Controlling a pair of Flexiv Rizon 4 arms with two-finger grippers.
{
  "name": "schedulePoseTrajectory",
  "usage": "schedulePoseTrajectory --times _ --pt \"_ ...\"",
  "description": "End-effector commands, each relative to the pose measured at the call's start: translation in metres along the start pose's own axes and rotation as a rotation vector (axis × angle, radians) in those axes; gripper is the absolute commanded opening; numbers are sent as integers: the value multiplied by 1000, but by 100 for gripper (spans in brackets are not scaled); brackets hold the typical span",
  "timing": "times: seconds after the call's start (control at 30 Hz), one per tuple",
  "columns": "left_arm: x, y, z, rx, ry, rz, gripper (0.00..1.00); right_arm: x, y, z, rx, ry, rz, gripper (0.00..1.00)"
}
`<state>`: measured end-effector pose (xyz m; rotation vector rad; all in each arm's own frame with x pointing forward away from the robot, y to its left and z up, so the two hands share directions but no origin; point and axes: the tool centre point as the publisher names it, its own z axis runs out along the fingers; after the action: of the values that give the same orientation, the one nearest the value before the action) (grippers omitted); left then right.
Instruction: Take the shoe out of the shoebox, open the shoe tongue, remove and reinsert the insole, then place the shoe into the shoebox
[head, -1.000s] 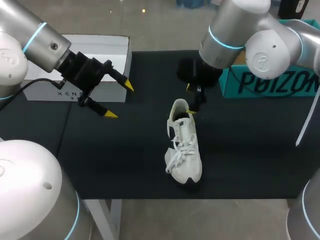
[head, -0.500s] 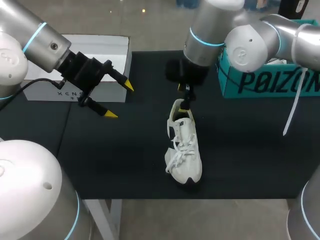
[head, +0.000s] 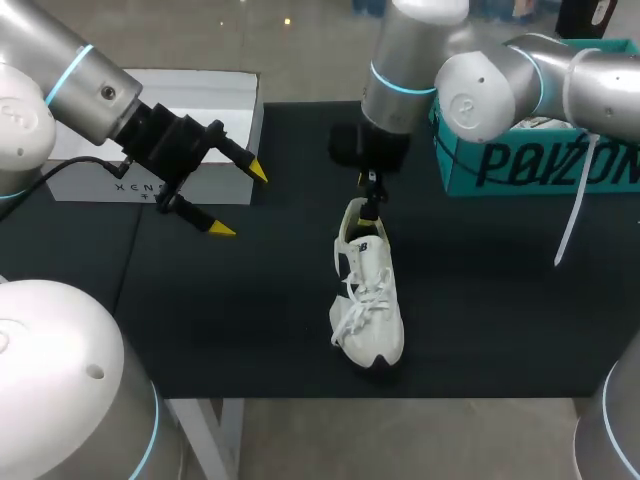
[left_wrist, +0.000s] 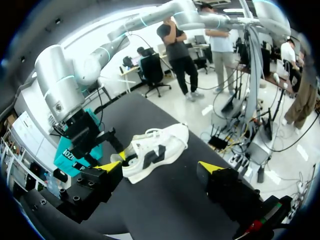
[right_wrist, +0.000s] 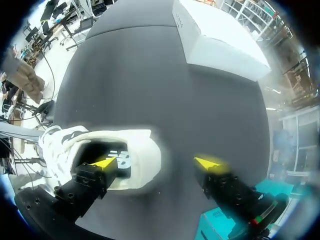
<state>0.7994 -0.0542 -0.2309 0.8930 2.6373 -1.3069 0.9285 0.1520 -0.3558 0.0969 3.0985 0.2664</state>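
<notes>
A white laced shoe stands upright on the black mat, toe toward the front edge. My right gripper hangs open at its heel. In the right wrist view one finger is over the shoe's opening and the other is out behind the heel collar, so the right gripper straddles the collar. My left gripper is open and empty at the left, beside the white box. From the left wrist view the shoe lies ahead of the left gripper. The teal shoebox is at the back right.
A white box lies at the back left, also seen beyond the shoe as the white box. The mat's front edge runs just past the shoe's toe. A white strap hangs from my right arm at the right.
My right arm swung left, carrying its gripper from just right of the heel to over the heel collar. The shoe and my left arm stayed still.
</notes>
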Motion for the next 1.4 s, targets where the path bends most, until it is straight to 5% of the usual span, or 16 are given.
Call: schedulePoseTrajectory --times 0.03,0.33,0.43,0.6,0.67,1.03,1.23,1.4 --pt "0 0 0 -2 2 0 100 -4 3 4 12 6 -4 100" --pt "0 0 0 -2 2 0 100 -6 5 7 29 7 -6 100" --pt "0 0 0 -2 2 0 100 -5 3 8 30 6 -4 54" --pt "0 0 0 -2 2 0 100 -3 -1 9 30 7 5 24" --pt "0 0 0 -2 2 0 100 -2 -2 8 30 4 5 0" --pt "0 0 0 -2 2 0 100 13 -3 -7 10 -16 0 0" --pt "0 0 0 -2 2 0 100 11 3 -44 -13 -69 -13 0" --pt "0 0 0 -2 2 0 100 -10 7 -89 -1 -147 -19 0"
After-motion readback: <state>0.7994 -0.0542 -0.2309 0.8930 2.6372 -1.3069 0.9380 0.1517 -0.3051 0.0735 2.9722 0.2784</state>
